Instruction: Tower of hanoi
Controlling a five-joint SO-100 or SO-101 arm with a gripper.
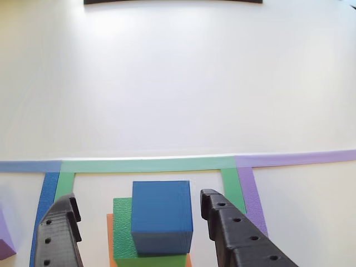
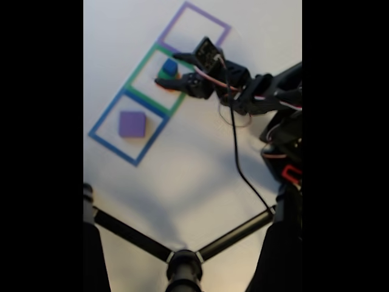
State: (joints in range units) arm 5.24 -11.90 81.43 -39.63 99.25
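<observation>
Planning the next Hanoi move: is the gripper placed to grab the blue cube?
Probably yes: the gripper is open, its fingers flank the blue cube atop the stack, nothing between.

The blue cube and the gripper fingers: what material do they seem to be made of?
Blue cube: probably foam or matte plastic; flat colour, no shine, soft-looking edges. Gripper fingers: likely 3D-printed black plastic; dull grainy surface with small round holes.
</observation>
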